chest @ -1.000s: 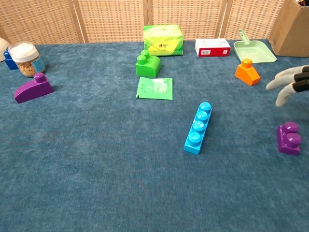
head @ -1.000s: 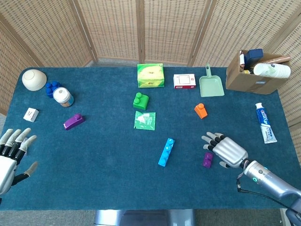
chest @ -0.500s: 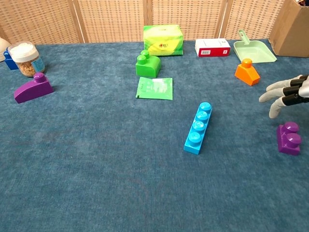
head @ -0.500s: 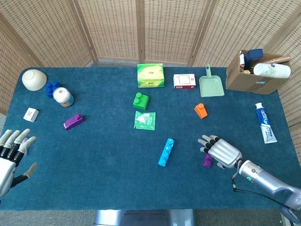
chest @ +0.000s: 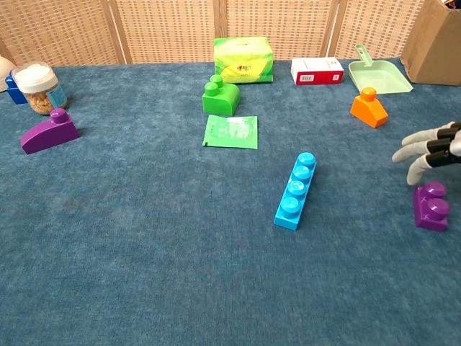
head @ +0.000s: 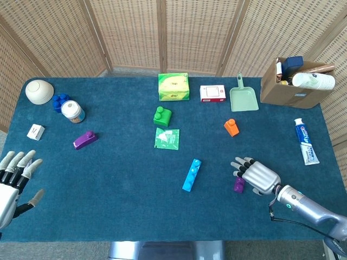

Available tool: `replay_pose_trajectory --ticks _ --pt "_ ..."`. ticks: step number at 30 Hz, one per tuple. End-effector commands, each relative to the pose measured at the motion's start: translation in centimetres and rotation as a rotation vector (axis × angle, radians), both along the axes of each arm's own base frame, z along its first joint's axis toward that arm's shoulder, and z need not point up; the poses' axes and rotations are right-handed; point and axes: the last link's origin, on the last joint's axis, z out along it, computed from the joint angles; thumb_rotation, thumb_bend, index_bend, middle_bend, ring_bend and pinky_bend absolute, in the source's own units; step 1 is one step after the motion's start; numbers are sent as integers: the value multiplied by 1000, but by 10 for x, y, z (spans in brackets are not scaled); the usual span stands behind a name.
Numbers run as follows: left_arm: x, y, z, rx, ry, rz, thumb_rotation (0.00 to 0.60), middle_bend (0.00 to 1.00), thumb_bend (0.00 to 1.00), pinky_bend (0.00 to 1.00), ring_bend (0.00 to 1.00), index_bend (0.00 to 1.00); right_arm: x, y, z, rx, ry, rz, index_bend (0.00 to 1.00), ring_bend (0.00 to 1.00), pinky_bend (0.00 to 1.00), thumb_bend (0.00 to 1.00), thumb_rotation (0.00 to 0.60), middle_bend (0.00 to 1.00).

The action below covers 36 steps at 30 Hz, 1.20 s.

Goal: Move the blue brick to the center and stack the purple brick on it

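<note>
Right hand hovers open just over the purple brick (blue brick to its left) — next, I judge, a grasp — nothing stacked yet.

Dark blue-teal table cloth. Light blue brick, long. Purple brick by the silver-grey right hand with black-and-pale fingers. Second purple brick, sloped. Green brick, orange brick, dark blue brick. Green packet, yellow-green box, white box with red edge, mint green scoop. Cream bowl. White-lidded jar. Brown cardboard box. White and blue tube. Tan woven screens.
</note>
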Motion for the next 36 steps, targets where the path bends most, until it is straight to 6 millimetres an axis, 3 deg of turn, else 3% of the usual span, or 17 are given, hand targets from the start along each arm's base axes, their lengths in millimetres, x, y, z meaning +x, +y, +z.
replay_pose_trajectory --ticks 1,8,13,18,29,36 --pt "0 -1 1 2 -2 1 600 0 335 0 0 127 -2 0 -2 7 0 -2 271 40 204 206 600 131" --pt "1 -2 1 2 -10 -3 600 0 336 0 0 127 -4 0 -7 21 -2 0 359 66 215 195 600 159" --pt "0 -3 5 13 -15 -3 600 0 335 0 0 127 -2 0 -14 38 -11 -3 511 93 234 182 600 192" --pt "-2 -3 6 16 -20 2 600 0 336 0 0 127 1 -1 -18 45 -24 -19 591 112 241 182 600 217" --pt "-4 3 4 7 -17 1 600 0 337 0 0 127 9 -6 -11 20 -60 -47 610 119 244 183 600 231" --pt "-1 9 4 2 0 -10 600 0 336 0 0 127 30 -9 -1 11 -105 -22 611 120 243 182 600 233"
